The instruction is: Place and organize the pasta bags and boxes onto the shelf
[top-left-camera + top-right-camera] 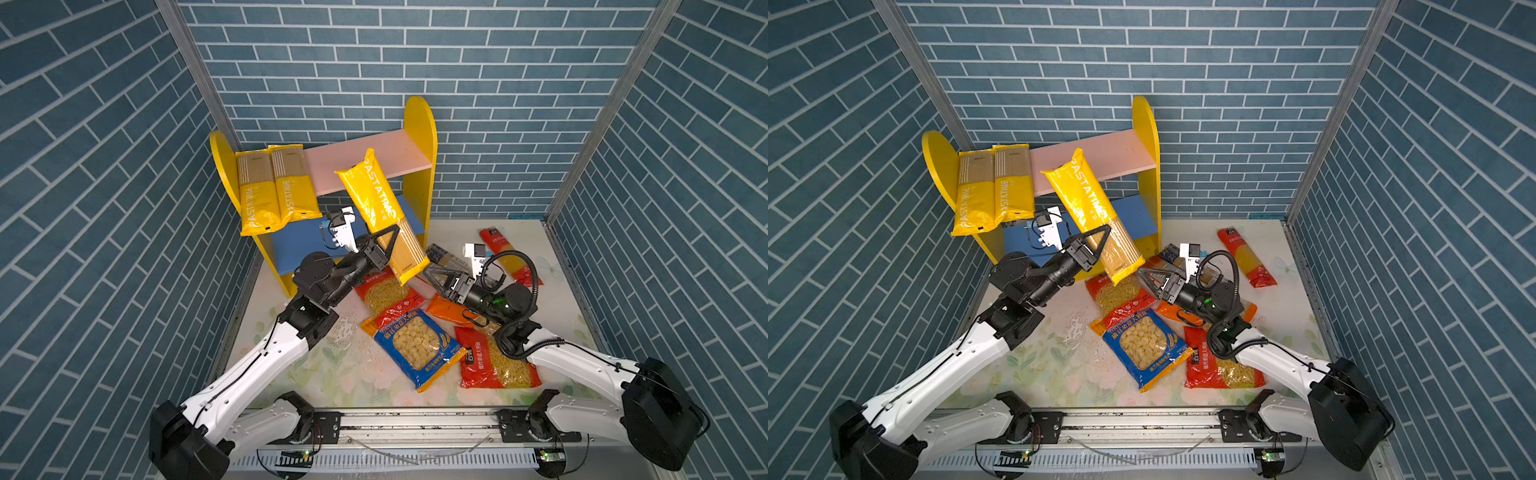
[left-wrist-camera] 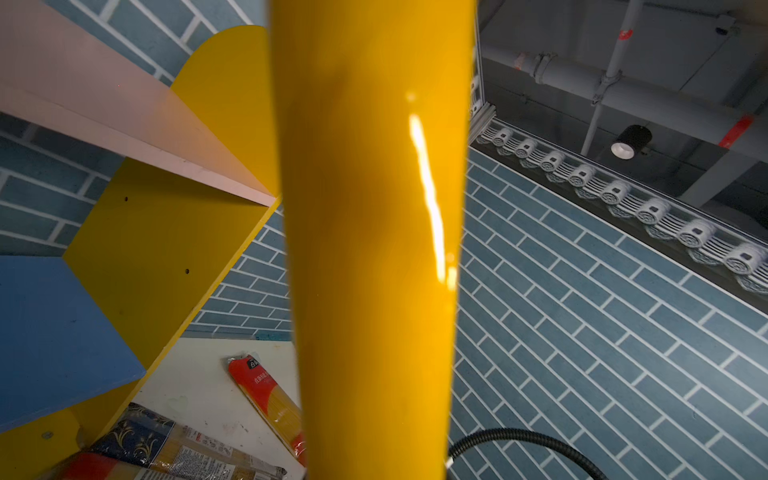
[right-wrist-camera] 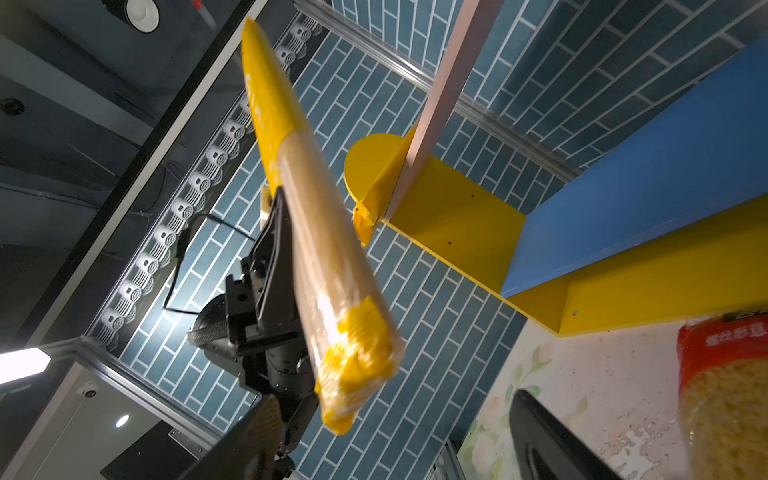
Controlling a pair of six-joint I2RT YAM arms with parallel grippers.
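While your left pincer point(image 1: 394, 237) grips the yellow spaghetti pack point(image 1: 368, 193), tilted before the pink board point(image 1: 386, 156) of the shelf point(image 1: 420, 133): square it, lay beside two shelved packs point(image 1: 274, 187). Right pincer point(image 1: 430, 272): released, empty, raised by the pack's lower end.

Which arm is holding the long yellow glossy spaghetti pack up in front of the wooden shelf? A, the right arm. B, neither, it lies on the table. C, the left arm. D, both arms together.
C: the left fingers are clamped on the long yellow glossy spaghetti pack, which is tilted in the air, while the right fingers stand open near its lower end without gripping it.
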